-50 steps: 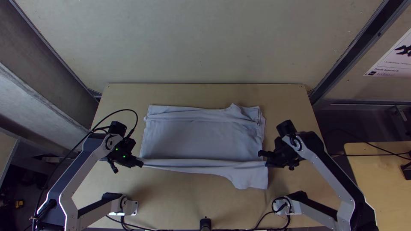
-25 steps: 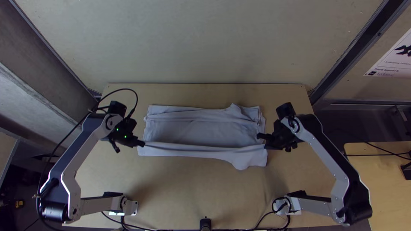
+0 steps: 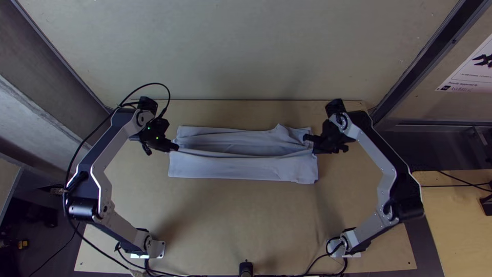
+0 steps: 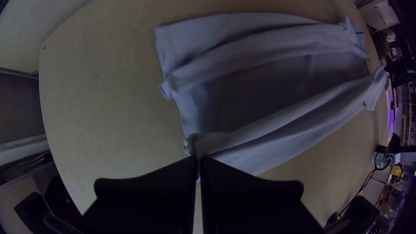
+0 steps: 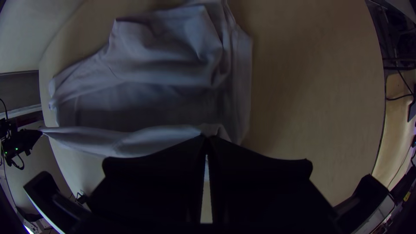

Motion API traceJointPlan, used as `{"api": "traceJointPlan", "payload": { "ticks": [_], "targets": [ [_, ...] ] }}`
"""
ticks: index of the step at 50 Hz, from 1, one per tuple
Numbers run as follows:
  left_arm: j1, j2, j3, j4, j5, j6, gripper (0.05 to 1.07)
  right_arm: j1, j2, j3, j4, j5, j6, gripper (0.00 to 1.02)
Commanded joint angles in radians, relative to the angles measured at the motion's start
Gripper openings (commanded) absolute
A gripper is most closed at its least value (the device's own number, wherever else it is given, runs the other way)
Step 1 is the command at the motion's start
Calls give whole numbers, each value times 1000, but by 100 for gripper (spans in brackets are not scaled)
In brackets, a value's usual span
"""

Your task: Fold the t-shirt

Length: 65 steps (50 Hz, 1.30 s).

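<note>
Left gripper: jaws pressed together, one end of t-shirt pinched between tips. Right gripper: jaws closed too, cloth's other end clamped at tips. Between them, band of cloth is stretched across, loose flap hung along side nearer arm bases. Rest of shirt is laid beyond, folded and rumpled along far edge, mid-table. Light wooden table is backed by pale wall; poster is mounted at right, above second table.
</note>
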Motion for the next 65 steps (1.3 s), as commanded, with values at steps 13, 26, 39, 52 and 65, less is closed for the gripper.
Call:
{"api": "traceJointPlan", "payload": {
  "ticks": [13,26,39,52,65],
  "targets": [
    [25,204,228,-4,2,18,8,-38,240,253,3,20,-10,3],
    [15,295,308,-4,2,12,8,-58,391,344,4,30,-13,3],
    [2,336,306,8,0,-35,76,-75,464,367,70,67,-27,16],
    [8,315,297,23,2,-75,103,-96,424,360,69,122,-67,93],
    [77,235,266,0,219,-89,103,-127,277,310,50,168,-62,94]
  ]
}}
